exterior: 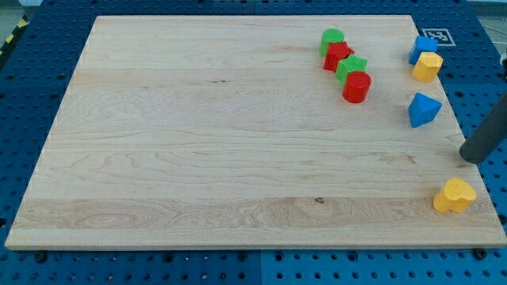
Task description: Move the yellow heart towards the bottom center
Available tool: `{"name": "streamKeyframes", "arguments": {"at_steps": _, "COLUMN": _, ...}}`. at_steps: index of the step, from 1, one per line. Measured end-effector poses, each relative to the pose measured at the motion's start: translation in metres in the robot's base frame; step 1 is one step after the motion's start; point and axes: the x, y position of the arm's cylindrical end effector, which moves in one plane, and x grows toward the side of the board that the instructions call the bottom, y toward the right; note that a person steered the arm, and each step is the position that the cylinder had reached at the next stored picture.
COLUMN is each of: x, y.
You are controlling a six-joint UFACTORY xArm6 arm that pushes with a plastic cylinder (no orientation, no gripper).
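Note:
The yellow heart (455, 195) lies near the board's bottom right corner. My rod comes in from the view's right edge, and my tip (470, 157) stands just above and slightly right of the heart, a short gap apart. A blue triangular block (424, 109) sits above my tip, to its left.
A second yellow block (427, 66) and a blue block (423, 47) sit at the top right. A chain of green (333, 39), red (337, 56), green (351, 67) and red (357, 86) blocks runs diagonally at the top. The wooden board (198, 158) rests on a blue pegboard.

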Motion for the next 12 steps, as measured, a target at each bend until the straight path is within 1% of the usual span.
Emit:
{"name": "streamKeyframes", "arguments": {"at_steps": 2, "x": 0.035, "y": 0.000}}
{"name": "streamKeyframes", "arguments": {"at_steps": 4, "x": 0.055, "y": 0.004}}
{"name": "streamKeyframes", "arguments": {"at_steps": 5, "x": 0.075, "y": -0.001}}
{"name": "streamKeyframes", "arguments": {"at_steps": 6, "x": 0.077, "y": -0.020}}
{"name": "streamKeyframes", "arguments": {"at_steps": 8, "x": 0.077, "y": -0.022}}
{"name": "streamKeyframes", "arguments": {"at_steps": 9, "x": 0.057, "y": -0.020}}
{"name": "streamKeyframes", "arguments": {"at_steps": 12, "x": 0.067, "y": -0.034}}
